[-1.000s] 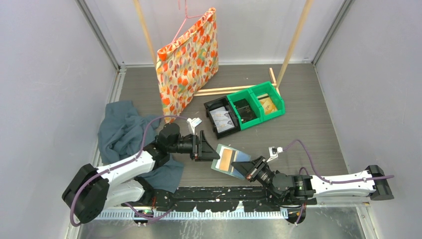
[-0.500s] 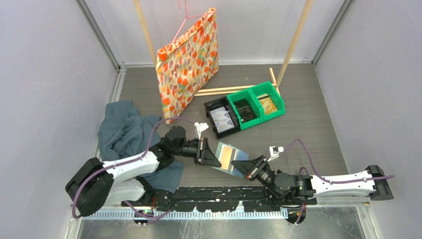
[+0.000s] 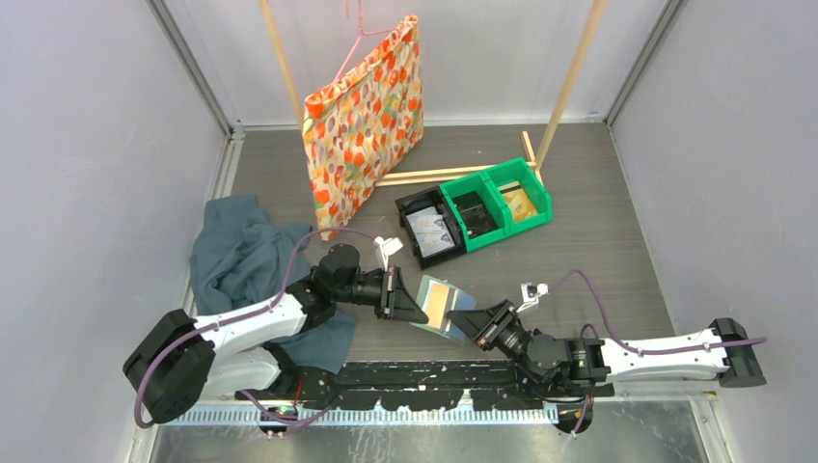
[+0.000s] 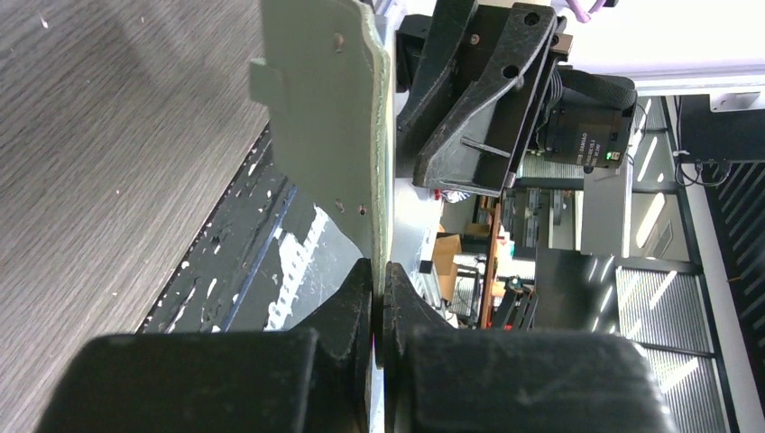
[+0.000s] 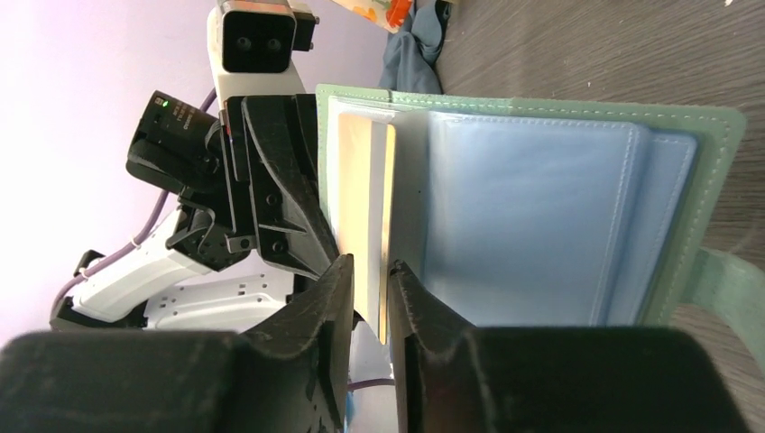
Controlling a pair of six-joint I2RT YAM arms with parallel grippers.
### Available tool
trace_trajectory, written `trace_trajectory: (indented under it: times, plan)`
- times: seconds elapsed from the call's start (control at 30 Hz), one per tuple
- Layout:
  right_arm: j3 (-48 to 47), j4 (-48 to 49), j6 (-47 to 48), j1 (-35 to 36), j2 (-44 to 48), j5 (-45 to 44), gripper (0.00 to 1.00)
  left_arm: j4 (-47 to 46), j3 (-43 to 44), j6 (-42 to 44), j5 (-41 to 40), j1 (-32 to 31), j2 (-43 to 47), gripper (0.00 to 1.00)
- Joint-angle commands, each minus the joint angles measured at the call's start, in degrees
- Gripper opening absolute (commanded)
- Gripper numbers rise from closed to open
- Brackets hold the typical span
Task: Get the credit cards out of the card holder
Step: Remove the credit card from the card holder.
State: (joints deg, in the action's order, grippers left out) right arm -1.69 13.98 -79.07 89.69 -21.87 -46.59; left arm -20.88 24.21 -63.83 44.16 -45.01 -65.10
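- The left gripper (image 4: 379,281) has its jaws pressed together on the edge of the card holder (image 4: 325,108), on its sage-green cover.
- The right gripper (image 5: 371,271) has its fingers slightly apart, with a cream card (image 5: 365,198) between them; I cannot tell whether they pinch it.
- The card holder hangs open between both grippers, lower centre of the top view, above the table (image 3: 598,241).
- The green bins (image 3: 497,207) sit to its upper right, and the dark cloth (image 3: 236,256) lies at left.
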Motion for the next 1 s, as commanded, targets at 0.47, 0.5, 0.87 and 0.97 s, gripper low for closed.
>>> trace_trajectory:
  times: [0.47, 0.5, 0.87, 0.97]
  plan:
    - [-2.57, -2.81, -1.56, -0.31, 2.43, -2.15, 0.48, 0.74, 2.07, 1.88, -0.92, -0.07, 1.97, 0.01]
    - [-2.53, -2.44, -1.35, -0.31, 2.23, -2.19, 0.48, 0.76, 2.07, 1.93, -0.86, -0.07, 2.06, 0.01]
    - [-0.70, 2.22, -1.20, -0.31, -0.30, -2.27, 0.52, -2.05, 1.63, -0.10, 0.13, -0.07, 2.34, 0.00]
    - [0.48, 3.42, -1.44, -0.31, 0.40, -2.37, 0.53, -3.08, 1.43, -0.82, 0.77, -0.07, 2.56, 0.01]
